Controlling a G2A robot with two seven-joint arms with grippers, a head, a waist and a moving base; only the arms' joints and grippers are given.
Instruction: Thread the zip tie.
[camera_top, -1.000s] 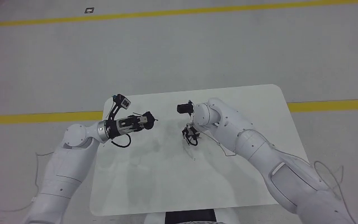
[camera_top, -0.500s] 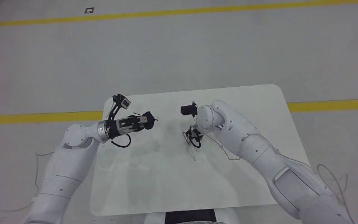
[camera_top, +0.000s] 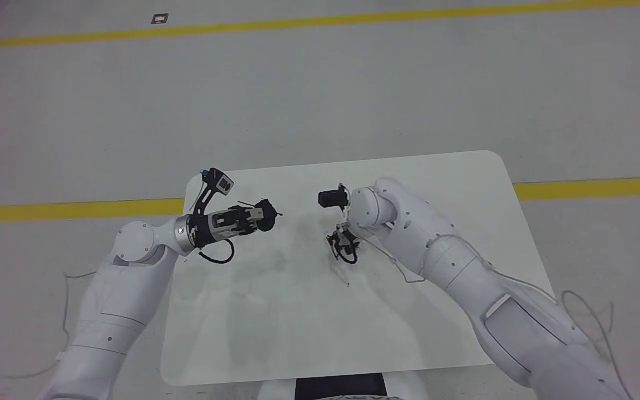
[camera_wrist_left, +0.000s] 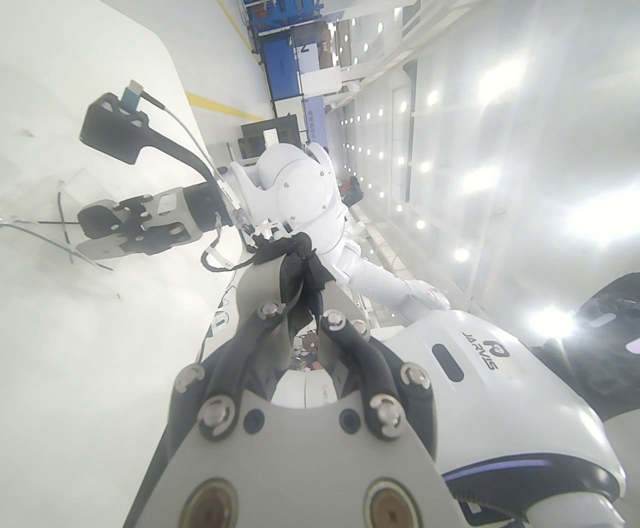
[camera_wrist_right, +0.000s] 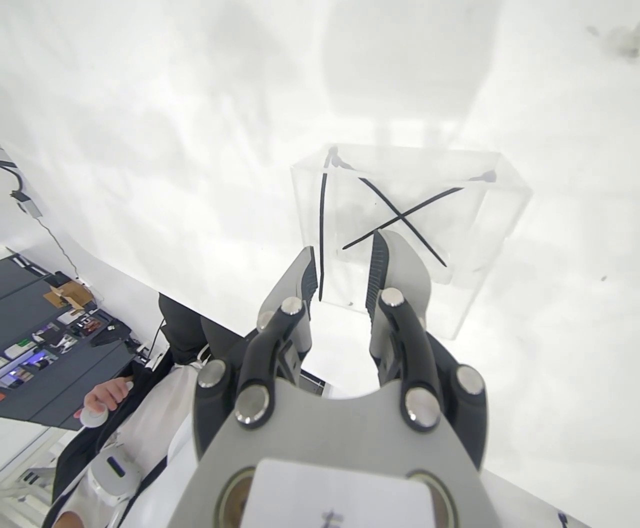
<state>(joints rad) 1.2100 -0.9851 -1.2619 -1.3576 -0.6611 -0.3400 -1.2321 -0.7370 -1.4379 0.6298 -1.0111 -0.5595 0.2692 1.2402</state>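
White table (camera_top: 300, 330) | right claw (camera_wrist_right: 345, 250) released at clear box (camera_wrist_right: 480, 240) | left claw (camera_wrist_left: 300, 282) grasping black tangle (camera_wrist_left: 280, 250)

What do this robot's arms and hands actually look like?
The left arm and right arm are glossy white rounded shells. The left hand and right hand have grey metal plates, black linkages and silver rivets; the right's finger pads are ribbed black.
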